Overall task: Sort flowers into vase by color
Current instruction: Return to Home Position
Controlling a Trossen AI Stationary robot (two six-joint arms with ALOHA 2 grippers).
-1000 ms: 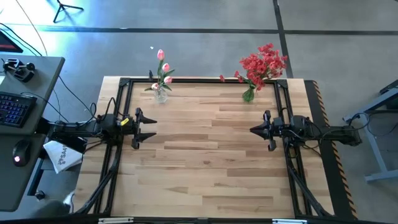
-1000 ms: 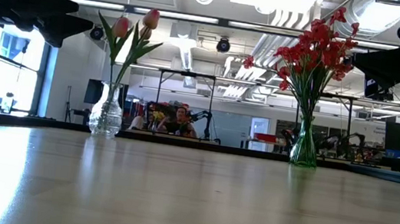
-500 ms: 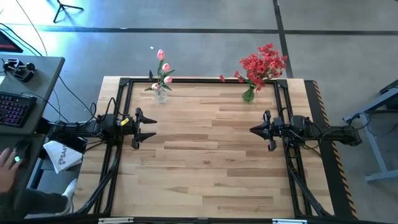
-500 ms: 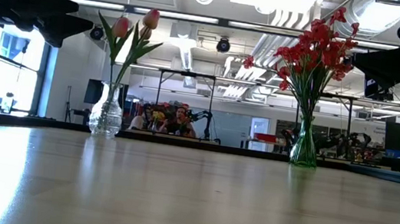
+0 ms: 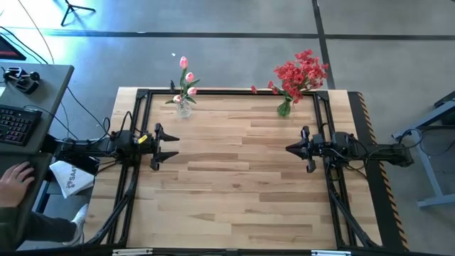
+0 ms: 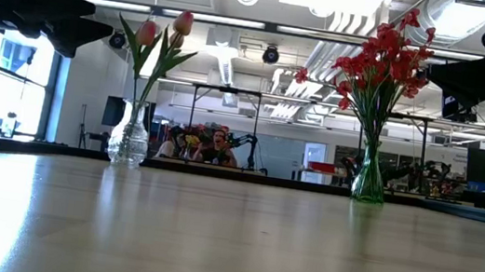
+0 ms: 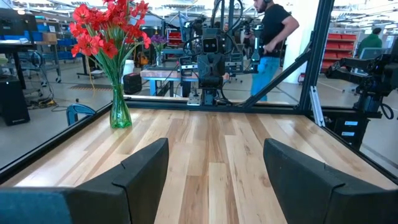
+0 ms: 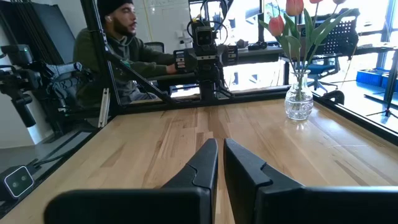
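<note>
The pink flowers [image 5: 186, 77] stood in the transparent vase [image 5: 184, 108] at the far edge of the counter [image 5: 234, 185], toward the left arm's side. The red flowers [image 5: 301, 72] stood bunched in the green vase [image 5: 284, 108] along the same far edge, toward the right arm's side and well apart from the pink ones. We saw both vases upright.

The left claw [image 5: 175, 145] hung over the counter's left side, pointing inward, its fingers [image 7: 140, 171] spread wide apart and holding nothing. The right claw [image 5: 288, 148] faced it from the right side, well clear of either vase. Its fingers [image 8: 202, 165] lay together, or nearly so, since we could make out only a thin slit between them in the right wrist view.

A person's hand [image 5: 15, 175] rested on the desk [image 5: 50, 78] beside the counter's left edge, near a keyboard [image 5: 15, 122].
</note>
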